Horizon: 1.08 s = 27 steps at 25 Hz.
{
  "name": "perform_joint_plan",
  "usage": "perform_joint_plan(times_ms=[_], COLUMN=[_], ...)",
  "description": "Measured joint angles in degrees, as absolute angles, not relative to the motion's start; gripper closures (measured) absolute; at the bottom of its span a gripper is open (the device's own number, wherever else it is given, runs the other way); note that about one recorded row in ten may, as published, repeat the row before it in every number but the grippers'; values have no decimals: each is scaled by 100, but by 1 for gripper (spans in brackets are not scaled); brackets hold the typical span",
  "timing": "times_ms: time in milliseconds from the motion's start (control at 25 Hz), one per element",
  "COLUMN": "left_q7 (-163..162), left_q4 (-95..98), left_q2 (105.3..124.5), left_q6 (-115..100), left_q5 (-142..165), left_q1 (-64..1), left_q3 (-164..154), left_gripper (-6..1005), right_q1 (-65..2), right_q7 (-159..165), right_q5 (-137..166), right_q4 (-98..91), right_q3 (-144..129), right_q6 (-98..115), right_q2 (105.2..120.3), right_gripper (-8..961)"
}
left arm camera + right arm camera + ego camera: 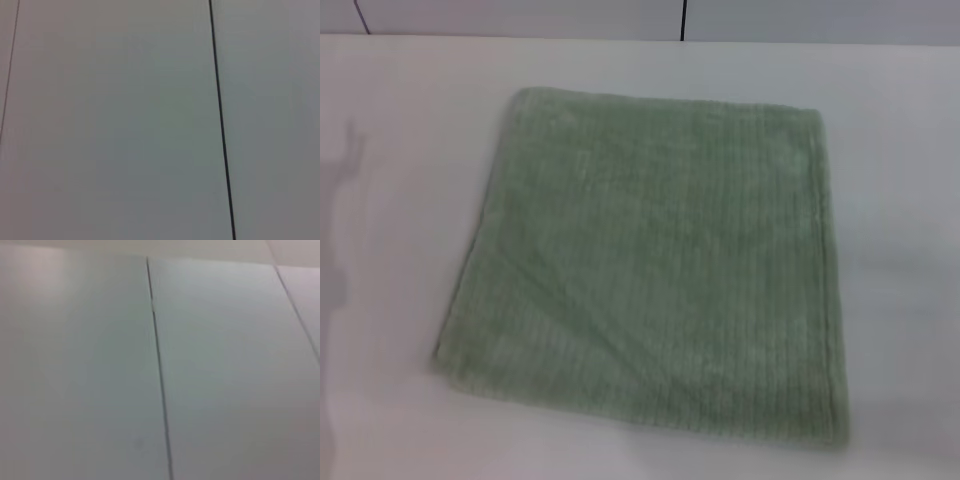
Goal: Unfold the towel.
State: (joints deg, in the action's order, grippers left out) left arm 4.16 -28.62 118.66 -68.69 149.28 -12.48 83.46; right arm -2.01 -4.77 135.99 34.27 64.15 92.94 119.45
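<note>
The towel (pixel 655 265) is a pale sage-green ribbed terry cloth. It lies flat and spread out as a rough square in the middle of the white table (pixel 400 120) in the head view. A soft diagonal crease runs across its lower left part. Neither gripper shows in any view. Both wrist views show only pale wall panels.
A pale panelled wall with dark seams (pixel 683 18) stands behind the table's far edge. The same kind of seam shows in the left wrist view (pixel 220 125) and the right wrist view (pixel 159 365). A faint shadow (pixel 345 200) falls on the table's left side.
</note>
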Motion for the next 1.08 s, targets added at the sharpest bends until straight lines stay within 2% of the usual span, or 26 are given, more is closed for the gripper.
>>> perform_joint_plan(times_ms=[40, 320, 440, 840, 1040, 1080], left_q7=[394, 18, 23, 30, 18, 18], left_q4=[-2685, -2055, -2017, -1875, -1852, -1852], left_q2=[11869, 11861, 11861, 11873, 11880, 11881], left_q6=[-6889, -6943, -6953, -6978, -6981, -6981], left_q5=[14908, 14890, 14885, 14879, 14879, 14879], left_q1=[-1303, -1497, -1497, -1464, -1445, -1439], left_q3=[8340, 8356, 8358, 8346, 8326, 8318], left_gripper=[164, 164, 164, 164, 164, 164], right_q1=[-218, -181, -172, -172, -209, -209], right_q7=[-444, -241, -240, -236, -16, -16], right_q5=[13534, 13405, 13397, 13364, 13360, 13360], right_q4=[3258, 2792, 2736, 2696, 2586, 2586], right_q3=[6410, 6356, 6341, 6323, 6320, 6320], right_q6=[9368, 9419, 9416, 9395, 9429, 9429], right_q2=[11952, 11954, 11958, 11950, 11939, 11939], right_gripper=[934, 749, 544, 315, 121, 121])
